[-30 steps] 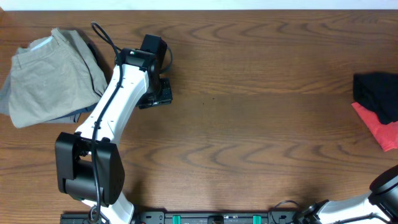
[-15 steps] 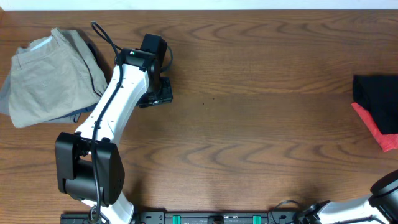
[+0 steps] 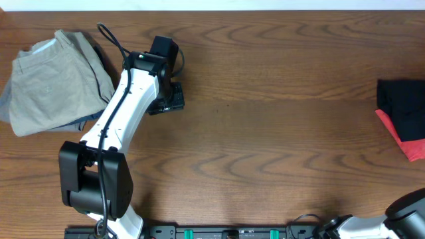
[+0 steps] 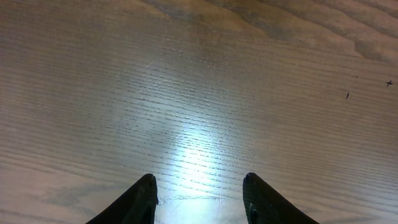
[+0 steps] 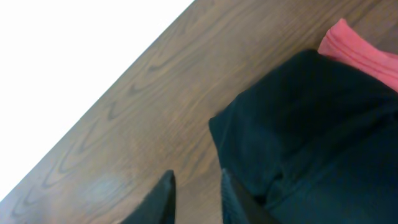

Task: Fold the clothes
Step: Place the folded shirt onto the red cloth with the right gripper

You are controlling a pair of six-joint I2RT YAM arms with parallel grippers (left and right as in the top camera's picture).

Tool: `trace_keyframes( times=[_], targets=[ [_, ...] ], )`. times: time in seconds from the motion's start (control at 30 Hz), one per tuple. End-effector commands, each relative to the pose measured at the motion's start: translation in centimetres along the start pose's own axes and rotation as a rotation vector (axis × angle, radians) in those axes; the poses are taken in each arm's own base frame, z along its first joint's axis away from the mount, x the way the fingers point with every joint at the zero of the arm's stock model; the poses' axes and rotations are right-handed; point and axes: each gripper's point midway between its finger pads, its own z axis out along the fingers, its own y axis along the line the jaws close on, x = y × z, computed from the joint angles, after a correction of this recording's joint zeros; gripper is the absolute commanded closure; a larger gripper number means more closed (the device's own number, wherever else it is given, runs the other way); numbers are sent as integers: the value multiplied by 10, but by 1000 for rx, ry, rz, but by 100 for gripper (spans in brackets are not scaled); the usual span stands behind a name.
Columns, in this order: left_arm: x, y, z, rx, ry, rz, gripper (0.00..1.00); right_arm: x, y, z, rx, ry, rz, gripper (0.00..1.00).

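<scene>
The clothes, a black T-shirt, lie bunched at the table's right edge, partly cut off by the frame. In the right wrist view the T-shirt fills the lower right. My right gripper hangs at its left border, jaws a narrow gap apart with only bare wood between them. The right fingertip overlaps the shirt's edge in the picture. My left gripper sits far off at the left; in its wrist view the left gripper stands open over bare wood with nothing in it.
Khaki trousers lie folded at the far left beside the left arm. A red-pink cloth lies under and in front of the T-shirt, and shows as a red-pink cloth in the right wrist view. Table edge runs close behind.
The black T-shirt has settled into a flatter, squarer shape. The right arm has drawn back toward the lower right corner and its jaws have parted slightly. The left arm has not moved.
</scene>
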Motion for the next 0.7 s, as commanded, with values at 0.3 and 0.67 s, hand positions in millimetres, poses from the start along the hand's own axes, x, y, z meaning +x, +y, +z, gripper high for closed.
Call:
trace_keyframes(
  times=[0.3, 0.67],
  targets=[
    [-3, 1, -2, -7, -13, -9, 53, 100, -149, 51, 515, 318, 241, 99],
    [-2, 1, -2, -9, -9, -9, 53, 101, -134, 53, 353, 314, 340, 94]
  ],
)
